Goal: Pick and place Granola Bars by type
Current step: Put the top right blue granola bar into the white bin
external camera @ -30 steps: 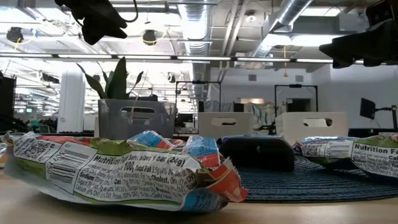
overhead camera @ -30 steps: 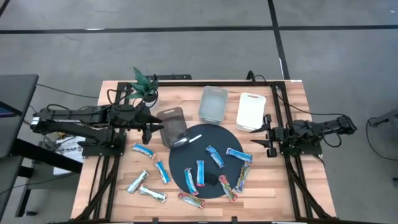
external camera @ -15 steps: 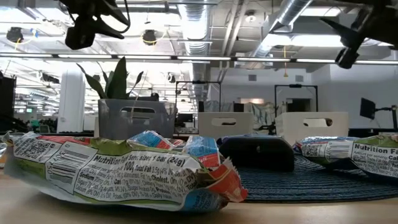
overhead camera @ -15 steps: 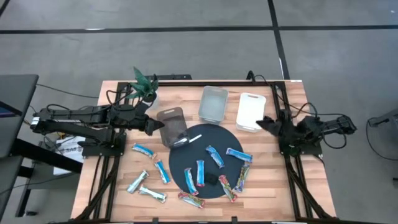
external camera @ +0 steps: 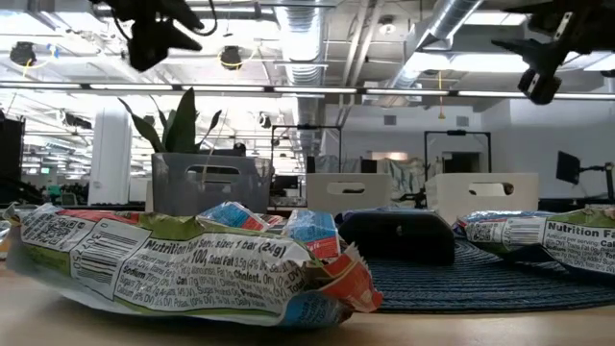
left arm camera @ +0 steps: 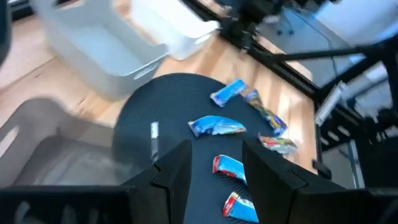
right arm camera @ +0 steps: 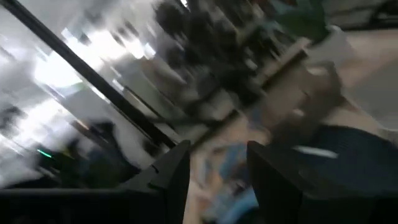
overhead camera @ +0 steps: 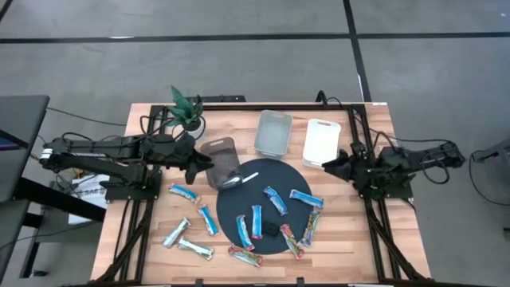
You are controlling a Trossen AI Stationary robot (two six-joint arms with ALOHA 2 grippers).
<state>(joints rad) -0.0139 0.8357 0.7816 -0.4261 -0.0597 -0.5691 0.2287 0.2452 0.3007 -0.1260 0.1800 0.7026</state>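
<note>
The granola bars lie flat in the high view. Blue ones (overhead camera: 275, 199) and multicoloured ones (overhead camera: 291, 239) rest on a dark round mat (overhead camera: 259, 171). Others, blue-and-white (overhead camera: 184, 193) and silvery (overhead camera: 176, 233), rest on the wood left of the mat. My left gripper (overhead camera: 199, 163) hangs open in the air at the dark grey bin's left side, and its wrist view looks down on blue bars (left arm camera: 217, 126). My right gripper (overhead camera: 331, 165) is open and held high beside the white bin. One crumpled wrapper (external camera: 192, 259) fills the low view's foreground.
Three bins stand along the far side: dark grey (overhead camera: 221, 161), light grey (overhead camera: 272, 132) and white (overhead camera: 322, 142). A potted plant (overhead camera: 185, 108) stands at the far left. A small black block (overhead camera: 272, 231) and a white stick (overhead camera: 239, 180) lie on the mat. Bare wood shows right of the mat.
My right gripper has risen a little and tilted up, from pointing more steeply down to pointing nearly level beside the white bin. My left gripper has turned a little over the dark grey bin. The bars have not moved.
</note>
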